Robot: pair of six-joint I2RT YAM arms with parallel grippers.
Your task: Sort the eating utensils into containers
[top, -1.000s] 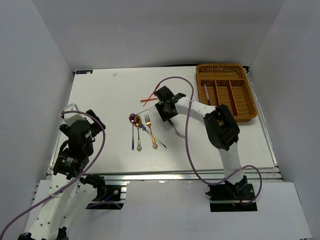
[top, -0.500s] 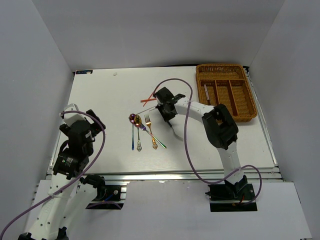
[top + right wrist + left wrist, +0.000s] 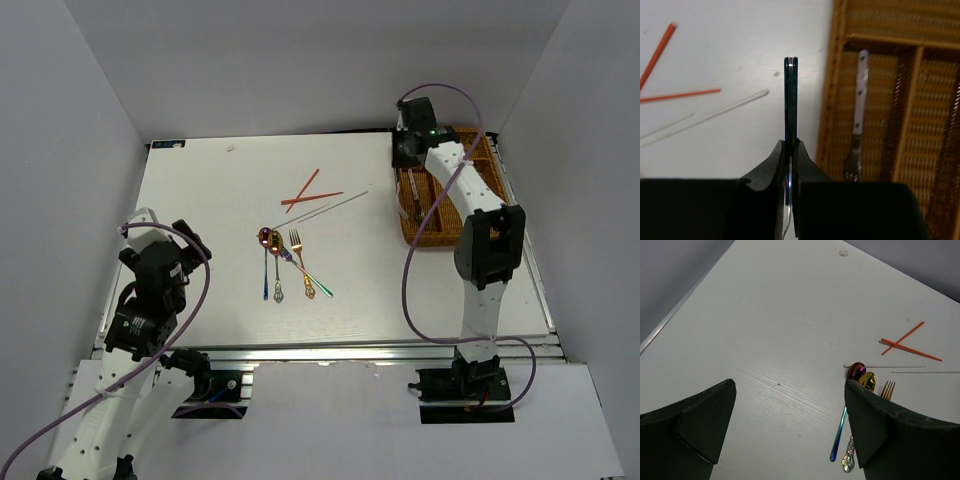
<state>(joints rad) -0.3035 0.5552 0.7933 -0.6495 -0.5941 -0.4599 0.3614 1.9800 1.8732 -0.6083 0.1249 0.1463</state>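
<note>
Two fingers of right gripper [image 3: 790, 146] pinched on dark slim utensil [image 3: 790, 95], edge-on, just short of wicker tray [image 3: 832, 75] rim. Delivery step; next: carry over long slot, release. Left gripper [image 3: 790, 407] spread, idle. Spoons [image 3: 270, 240] unsorted.

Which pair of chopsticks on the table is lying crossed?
The red chopsticks: they form an X. The silver chopsticks beside them lie almost parallel, staggered lengthwise, without crossing each other.
</note>
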